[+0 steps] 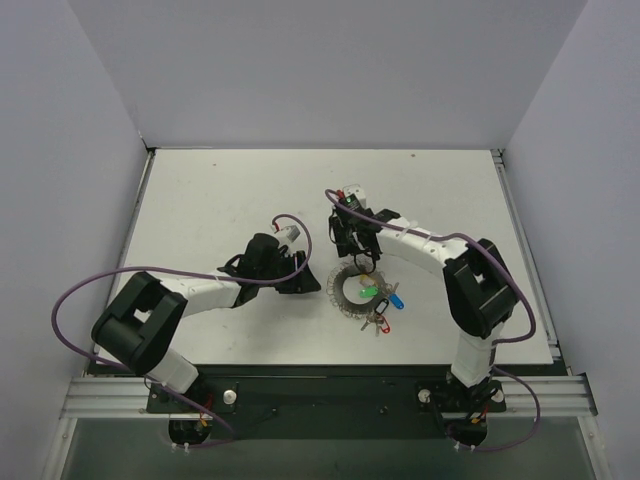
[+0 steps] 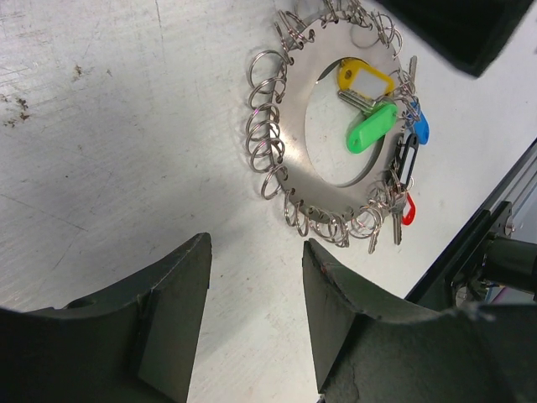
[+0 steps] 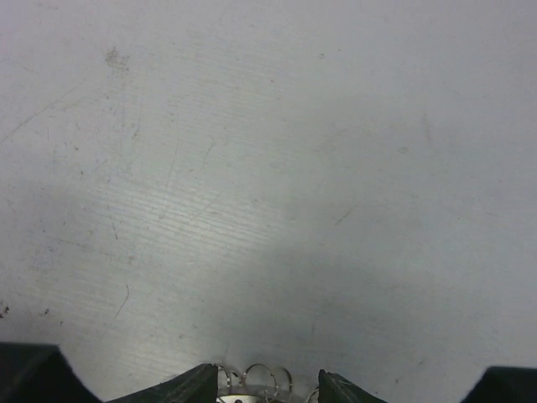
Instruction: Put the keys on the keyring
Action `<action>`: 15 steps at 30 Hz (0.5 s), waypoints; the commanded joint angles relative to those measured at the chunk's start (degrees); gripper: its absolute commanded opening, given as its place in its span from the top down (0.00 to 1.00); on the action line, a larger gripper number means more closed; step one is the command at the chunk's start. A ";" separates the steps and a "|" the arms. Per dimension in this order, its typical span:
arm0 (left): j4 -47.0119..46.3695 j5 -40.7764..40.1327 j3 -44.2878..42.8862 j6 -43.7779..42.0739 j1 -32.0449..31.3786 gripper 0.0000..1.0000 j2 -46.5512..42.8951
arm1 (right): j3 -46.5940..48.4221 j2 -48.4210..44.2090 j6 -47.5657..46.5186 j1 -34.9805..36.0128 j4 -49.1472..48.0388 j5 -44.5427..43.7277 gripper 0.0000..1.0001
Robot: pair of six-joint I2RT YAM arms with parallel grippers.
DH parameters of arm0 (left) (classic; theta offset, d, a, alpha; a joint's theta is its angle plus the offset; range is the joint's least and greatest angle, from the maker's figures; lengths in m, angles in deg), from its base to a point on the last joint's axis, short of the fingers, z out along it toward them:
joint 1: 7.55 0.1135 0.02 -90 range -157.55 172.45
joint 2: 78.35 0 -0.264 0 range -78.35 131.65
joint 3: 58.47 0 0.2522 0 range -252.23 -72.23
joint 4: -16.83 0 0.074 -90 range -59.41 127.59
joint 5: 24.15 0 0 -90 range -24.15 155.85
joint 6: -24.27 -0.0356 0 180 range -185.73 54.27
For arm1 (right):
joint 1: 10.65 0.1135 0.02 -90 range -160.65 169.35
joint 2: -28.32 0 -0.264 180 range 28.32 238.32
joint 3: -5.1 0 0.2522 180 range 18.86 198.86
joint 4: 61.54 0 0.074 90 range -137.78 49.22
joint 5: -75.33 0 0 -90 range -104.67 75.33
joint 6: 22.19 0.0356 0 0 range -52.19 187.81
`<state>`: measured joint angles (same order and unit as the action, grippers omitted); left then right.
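Where the keyring lies: the flat silvery keyring (image 2: 292,159), a broad metal band fringed with many small wire loops, rests on the white table (image 1: 220,200) between the two arms.
Keys: the small plastic-headed keys (image 1: 368,291) cluster on the ring's side toward the right arm's base. The yellow key (image 2: 365,80) and green key (image 2: 371,128) lie over the central hole. The blue key (image 2: 419,128), black key (image 2: 405,155) and red key (image 2: 409,208) lie at the outer fringe. Whether any is threaded through a loop is too fine to tell.
Right gripper (image 3: 260,388): it is low over the ring's far rim, jaws partly apart, with a few wire loops in the gap. I cannot tell whether the pads pinch them.
Left gripper (image 2: 256,311): it stands wide and empty, with bare table between its fingers, just beside the ring's left edge and aimed at it.
Step in hand: probably work on the ring itself at its far rim, steadying or placing it, rather than carrying a key.
Next move calls for: one arm pinning the band flat while the other makes a fine pinch on a single key head. The keys are tiny and crowded, and the loops may snag a finger or drag the whole ring.
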<state>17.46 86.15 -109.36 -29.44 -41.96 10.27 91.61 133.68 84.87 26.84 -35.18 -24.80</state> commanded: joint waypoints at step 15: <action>-2.34 1.59 -1.64 -0.70 0.14 0.43 0.59 | -3.58 -2.71 5.35 -6.56 2.60 7.40 0.51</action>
<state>17.46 86.32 -109.36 -29.55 -41.96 10.75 87.96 130.12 89.31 20.13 -34.39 -19.79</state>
